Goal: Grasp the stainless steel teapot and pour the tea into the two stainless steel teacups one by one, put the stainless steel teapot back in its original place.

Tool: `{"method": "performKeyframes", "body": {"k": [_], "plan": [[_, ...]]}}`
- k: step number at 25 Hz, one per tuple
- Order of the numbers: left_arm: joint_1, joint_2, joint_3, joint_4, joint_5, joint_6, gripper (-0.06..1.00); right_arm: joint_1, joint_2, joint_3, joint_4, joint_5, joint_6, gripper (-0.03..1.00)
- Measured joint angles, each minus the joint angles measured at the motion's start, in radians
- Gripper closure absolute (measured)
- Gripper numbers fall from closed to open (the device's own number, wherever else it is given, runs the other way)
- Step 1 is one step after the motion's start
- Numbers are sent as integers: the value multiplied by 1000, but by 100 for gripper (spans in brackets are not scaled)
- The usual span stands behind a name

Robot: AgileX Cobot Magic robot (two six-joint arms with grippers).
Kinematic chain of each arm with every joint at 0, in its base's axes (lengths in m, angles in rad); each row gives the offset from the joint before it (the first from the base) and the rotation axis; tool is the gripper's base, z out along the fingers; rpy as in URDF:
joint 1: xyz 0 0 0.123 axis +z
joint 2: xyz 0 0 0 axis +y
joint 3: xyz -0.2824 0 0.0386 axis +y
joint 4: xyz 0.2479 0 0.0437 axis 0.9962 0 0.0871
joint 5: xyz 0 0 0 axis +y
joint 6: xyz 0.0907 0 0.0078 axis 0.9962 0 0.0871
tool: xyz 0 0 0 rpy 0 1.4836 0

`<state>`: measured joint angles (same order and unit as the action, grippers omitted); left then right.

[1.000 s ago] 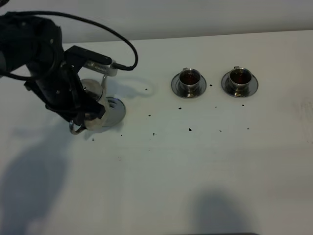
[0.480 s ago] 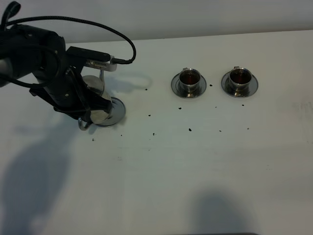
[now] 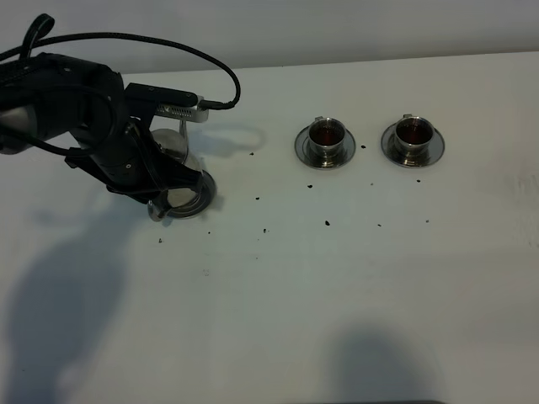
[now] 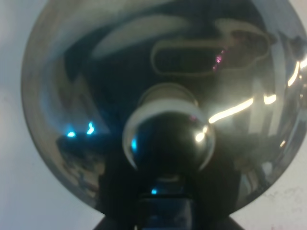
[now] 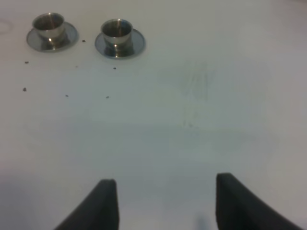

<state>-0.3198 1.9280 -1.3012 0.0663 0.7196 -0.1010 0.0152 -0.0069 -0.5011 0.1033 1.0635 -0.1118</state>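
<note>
surface: white table (image 3: pixel 354 295) | dark specks (image 3: pixel 327 223) scattered | back: pale wall (image 3: pixel 337 25), possibly | shadows: soft

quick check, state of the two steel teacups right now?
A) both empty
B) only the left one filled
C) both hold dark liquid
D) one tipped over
C: in the high view the left teacup and the right teacup each stand upright on a saucer and show dark reddish-brown tea inside.
</note>
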Motion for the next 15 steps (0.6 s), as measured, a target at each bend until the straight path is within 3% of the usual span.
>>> {"method": "performKeyframes", "body": {"k": [15], "plan": [[-1, 8, 0, -2, -27, 22, 72, 0, 0, 0, 1, 0, 0, 52]]}}
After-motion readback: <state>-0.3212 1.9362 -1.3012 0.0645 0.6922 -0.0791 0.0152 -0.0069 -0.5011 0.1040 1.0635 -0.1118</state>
